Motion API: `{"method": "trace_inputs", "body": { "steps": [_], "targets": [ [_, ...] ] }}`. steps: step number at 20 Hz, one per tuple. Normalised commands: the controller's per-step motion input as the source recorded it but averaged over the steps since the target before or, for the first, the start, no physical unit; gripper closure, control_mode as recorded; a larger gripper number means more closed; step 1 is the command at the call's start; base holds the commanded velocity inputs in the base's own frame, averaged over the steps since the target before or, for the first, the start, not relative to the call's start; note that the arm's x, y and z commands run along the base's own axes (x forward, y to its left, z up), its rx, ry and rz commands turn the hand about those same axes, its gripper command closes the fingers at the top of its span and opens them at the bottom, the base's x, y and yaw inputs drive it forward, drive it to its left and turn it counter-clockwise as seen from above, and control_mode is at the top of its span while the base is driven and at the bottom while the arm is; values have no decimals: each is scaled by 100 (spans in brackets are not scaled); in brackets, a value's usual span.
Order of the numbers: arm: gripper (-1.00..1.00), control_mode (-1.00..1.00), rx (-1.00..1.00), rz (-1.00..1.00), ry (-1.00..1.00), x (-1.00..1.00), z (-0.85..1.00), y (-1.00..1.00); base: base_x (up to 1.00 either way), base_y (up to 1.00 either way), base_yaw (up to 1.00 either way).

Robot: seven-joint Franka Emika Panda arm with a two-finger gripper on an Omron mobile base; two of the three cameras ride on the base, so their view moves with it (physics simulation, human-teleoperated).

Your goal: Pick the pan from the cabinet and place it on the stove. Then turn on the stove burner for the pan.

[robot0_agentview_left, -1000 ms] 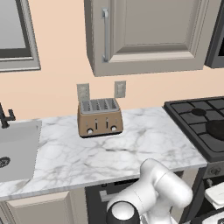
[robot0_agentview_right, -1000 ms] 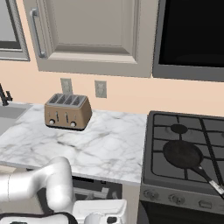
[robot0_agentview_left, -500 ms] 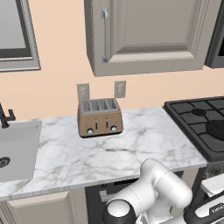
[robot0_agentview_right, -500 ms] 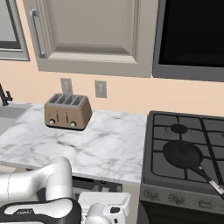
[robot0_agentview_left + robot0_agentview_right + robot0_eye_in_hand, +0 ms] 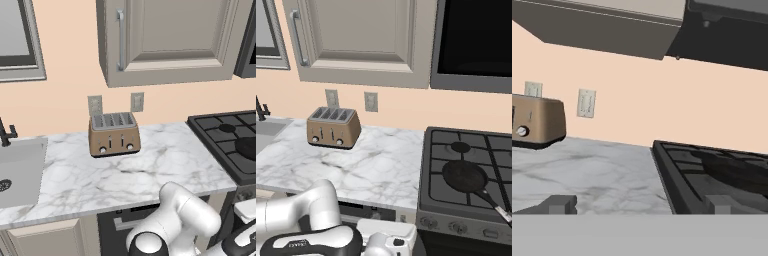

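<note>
I see the pan already sitting on the stove, on a front burner with its handle pointing outward, and the cabinet door shut. My end effector is low at worktop edge, jaws spread wide, empty, presumably lining up for the knobs.

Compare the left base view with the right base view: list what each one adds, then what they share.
Left base view adds: the sink's drain and a base cabinet door under the counter. Right base view adds: the whole pan with its long handle on the stove, and the stove's knobs. Shared: the toaster, the closed cabinet and the marble counter.
</note>
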Motion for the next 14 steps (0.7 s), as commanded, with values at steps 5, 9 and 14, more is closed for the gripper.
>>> {"method": "trace_inputs", "body": {
  "steps": [5, 9, 14],
  "targets": [
    [-100, -100, 2, 0, 0, 0, -17, -10, 0, 0, 0],
    [-100, -100, 0, 0, 0, 0, -18, 0, 0, 0, 0],
    [-100, -100, 0, 0, 0, 2, -14, 0, 0, 0, 0]
  ]
}}
